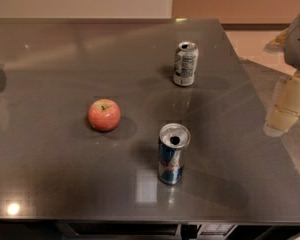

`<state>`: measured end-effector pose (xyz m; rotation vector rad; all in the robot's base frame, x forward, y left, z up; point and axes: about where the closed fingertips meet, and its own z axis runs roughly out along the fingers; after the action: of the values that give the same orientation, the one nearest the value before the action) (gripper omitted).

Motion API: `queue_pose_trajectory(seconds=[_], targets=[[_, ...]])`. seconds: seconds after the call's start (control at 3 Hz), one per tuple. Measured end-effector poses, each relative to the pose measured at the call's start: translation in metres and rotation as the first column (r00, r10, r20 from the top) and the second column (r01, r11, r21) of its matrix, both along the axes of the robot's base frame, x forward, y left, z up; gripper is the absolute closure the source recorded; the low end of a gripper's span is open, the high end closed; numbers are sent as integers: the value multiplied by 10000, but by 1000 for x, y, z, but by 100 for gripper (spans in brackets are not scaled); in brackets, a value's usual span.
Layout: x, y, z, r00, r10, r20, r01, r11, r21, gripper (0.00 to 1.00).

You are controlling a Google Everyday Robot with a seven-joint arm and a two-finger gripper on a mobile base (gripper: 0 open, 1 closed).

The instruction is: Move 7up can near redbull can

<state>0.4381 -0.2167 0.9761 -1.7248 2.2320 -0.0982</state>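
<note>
The 7up can (185, 63) is silver-white with green markings and stands upright toward the back of the dark table (50, 154). The redbull can (172, 154) is slim, blue and silver, with an open top, and stands upright nearer the front, much closer to me than the 7up can. My gripper (285, 106) hangs at the right edge of the view, over the table's right side, apart from both cans and holding nothing.
A red apple (104, 115) sits left of the cans, mid-table. The table's right edge (270, 124) runs under the gripper, with floor beyond it. A wall stands behind the table's far edge.
</note>
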Motion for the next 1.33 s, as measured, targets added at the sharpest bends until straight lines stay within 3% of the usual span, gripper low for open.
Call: queue_pose_trajectory(seconds=[0.33,0.67,1.33], targets=[[4,1,3,10000,32,30,-32,10000,60,0],[24,8,5,9996,172,211,-178,9994,313,0],[83,13,6,9981,-14,608,-51,9941,1079,0]])
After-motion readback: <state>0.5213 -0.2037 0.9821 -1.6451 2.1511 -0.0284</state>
